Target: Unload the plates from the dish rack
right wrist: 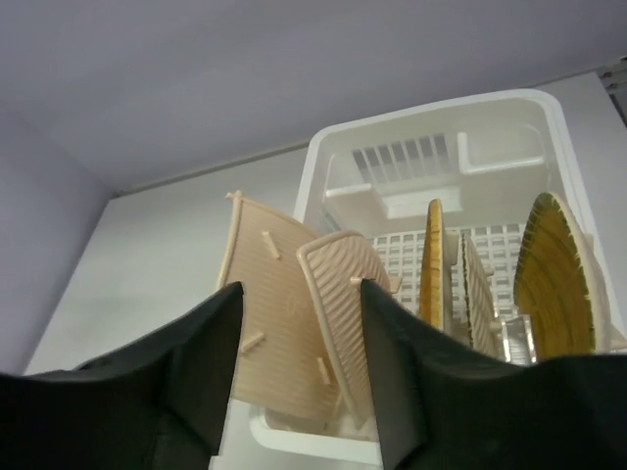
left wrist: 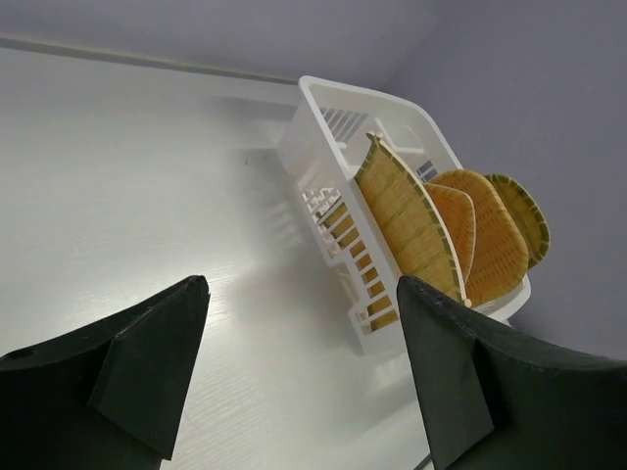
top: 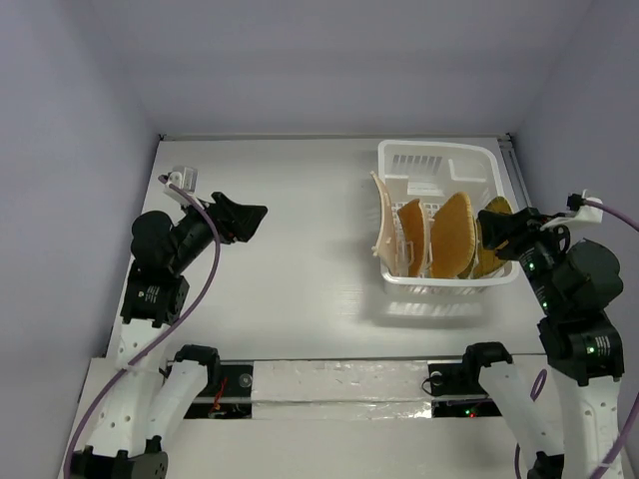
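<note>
**Top external view: nothing unloaded yet**

Top external view first. The dish rack (top: 439,150) sits on the far right part of the table (top: 290,289). The plates (top: 451,238) stand on edge inside it, with a pale square plate (top: 383,225) leaning at its left end. No plate lies on the table outside the rack, so I judge the unloading not yet begun, with every plate left to lift out. The right gripper (top: 489,220) hangs at the rack's right side, over the rightmost plates. The left gripper (top: 250,213) is well apart from the rack, over the left half of the table and pointing towards it.

Left wrist view: the left gripper is released, its jaws spread wide with only bare table between them. Beyond, the rack holds at least four plates upright in a row, their woven faces turned this way.

Right wrist view: the right gripper is likewise released and grasps nothing. Its parted jaws frame the pale undersides of the two plates at the left end, which seem to lie beyond the jaws, not touching them. More plates show edge-on to the right.

The table is white and matte with a faint grain and a soft glare. Plain lavender-grey walls (top: 319,60) close it in at the back and on both sides.
</note>
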